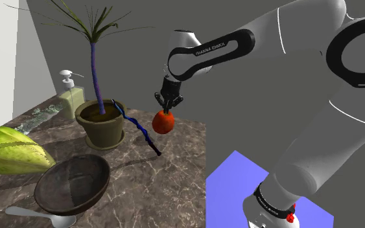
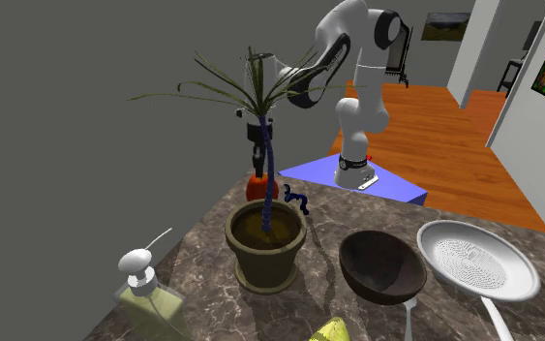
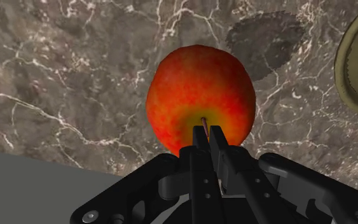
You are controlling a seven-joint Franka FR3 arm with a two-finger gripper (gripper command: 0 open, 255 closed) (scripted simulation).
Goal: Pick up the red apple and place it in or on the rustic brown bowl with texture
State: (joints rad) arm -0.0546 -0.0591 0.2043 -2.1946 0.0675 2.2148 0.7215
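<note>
**Shoulder view.** The all-black two-finger end effector hangs fingers-down, pressed in on the top of the round red-and-orange apple. The apple is in the air, clear of the brown marbled stone counter. Pick judged complete. The dark brown, rough-walled round bowl sits open side up at about 8 o'clock from the apple, well apart, with nothing in it. An olive plant pot stands at 9 o'clock from the apple. Remaining, by my reading: carry across to the bowl, lower, release.

**Second exterior view.** The apple is partly behind the plant's blue stem, with the end effector at 12 o'clock over it. The bowl lies at 4 o'clock from the apple and is empty. A white perforated pan sits just beside the bowl at 3 o'clock.

**Wrist view.** The end effector has its fingers nearly together, pinching the apple at its stem end; the short stem shows between the tips. The apple's shadow falls on the counter apart from the fruit, consistent with it being lifted.

**Orientation.** Stem end points up into the end effector, base down toward the counter. The stem-to-base axis runs about vertical, in line with the fingers. The body is near round, so no marked long axis.
</note>
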